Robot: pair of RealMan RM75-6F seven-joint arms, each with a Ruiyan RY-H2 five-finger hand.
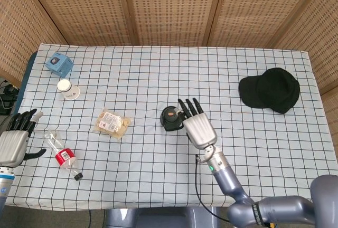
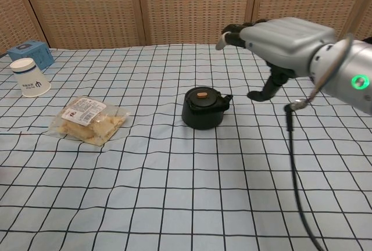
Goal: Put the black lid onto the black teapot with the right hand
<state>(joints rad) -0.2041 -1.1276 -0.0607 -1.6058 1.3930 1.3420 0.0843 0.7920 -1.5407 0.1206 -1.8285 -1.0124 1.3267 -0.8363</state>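
My right hand [image 2: 283, 38] has its fingers [image 1: 188, 106] spread straight and grasping nothing; it hangs above the worktop [image 1: 158, 75], just right of the black teapot [image 2: 203, 110] and clear of it. I see the black lid [image 2: 201, 96] seated on the teapot, its small brown knob up, near the middle of the checked cloth. My left hand [image 1: 14, 142] sits at the near left edge, fingers loosely apart, empty, beside a plastic bottle [image 1: 63, 155]. A snack packet [image 1: 112, 123] lies left of the teapot; a paper cup [image 1: 68, 88] and blue box [image 1: 58, 64] sit far left, a black cap [image 1: 270, 89] far right.
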